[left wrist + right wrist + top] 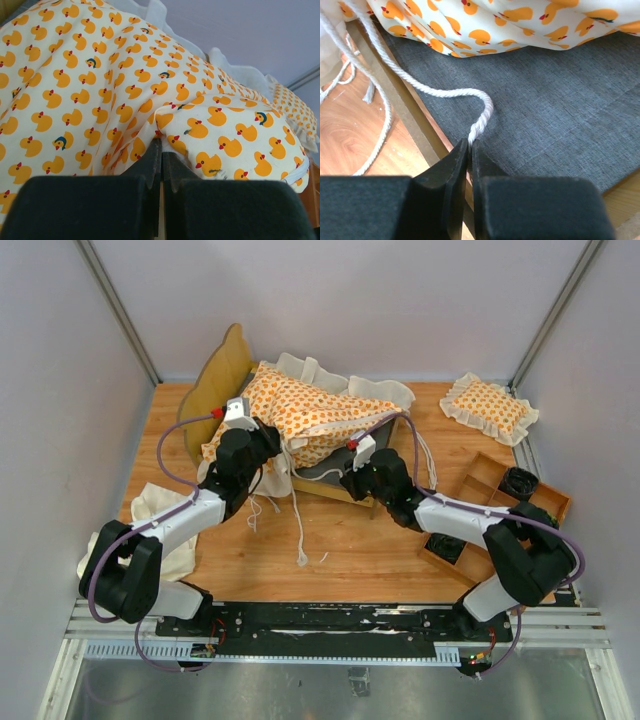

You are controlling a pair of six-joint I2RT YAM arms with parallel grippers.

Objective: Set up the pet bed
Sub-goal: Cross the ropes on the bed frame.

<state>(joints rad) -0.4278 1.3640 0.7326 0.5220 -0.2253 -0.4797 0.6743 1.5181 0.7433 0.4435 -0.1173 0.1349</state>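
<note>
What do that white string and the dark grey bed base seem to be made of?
The string looks like matte white cotton cord, its twisted strands showing. The bed base looks like woven grey fabric, fine weave grain visible, no sheen.

Left arm (185, 518) and right arm (465, 523): black joints, white links, purple cables. Left gripper (161, 150), right gripper (470, 145): matt black wedges.

You see the cushion (300, 410) in cream cloth printed with small orange ducks, some of them with blue marks, and its ruffle (310, 368) is plain cream. The tie string (445, 92) is white, the bed base (545, 100) dark grey, the headboard (215, 380) pale wood, and the table (350, 550) warm brown.
</note>
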